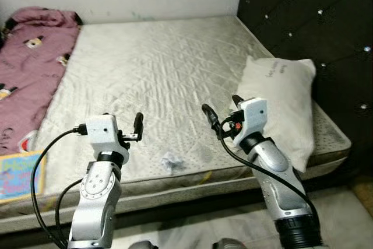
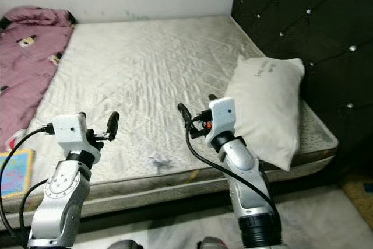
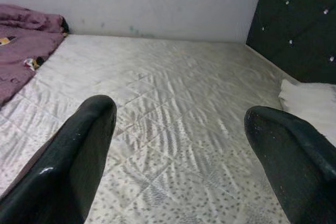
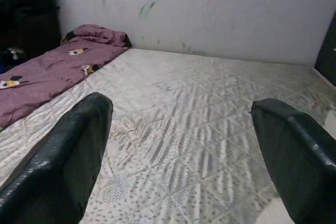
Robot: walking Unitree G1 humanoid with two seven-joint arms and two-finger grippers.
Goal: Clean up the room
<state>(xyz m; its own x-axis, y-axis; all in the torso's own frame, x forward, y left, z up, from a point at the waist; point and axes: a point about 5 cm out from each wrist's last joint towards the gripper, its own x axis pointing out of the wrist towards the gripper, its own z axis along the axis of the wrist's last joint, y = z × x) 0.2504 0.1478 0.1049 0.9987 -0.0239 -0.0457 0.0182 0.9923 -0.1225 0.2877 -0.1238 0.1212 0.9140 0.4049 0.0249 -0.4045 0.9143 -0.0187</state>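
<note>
Bedroom scene: quilted mattress (image 1: 157, 80) against a padded headboard (image 1: 309, 21); crumpled paper scrap (image 1: 170, 161) lies near the front edge, between both arms; left gripper (image 1: 125, 126) and right gripper (image 1: 224, 112) hover spread, empty; scrap likely light, crushable; pinch its raised middle.

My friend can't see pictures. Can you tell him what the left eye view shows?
Two silver robot arms reach over a bare mattress, left gripper and right gripper both open. A crumpled paper scrap lies between them, a white pillow right, a pink blanket left.
</note>
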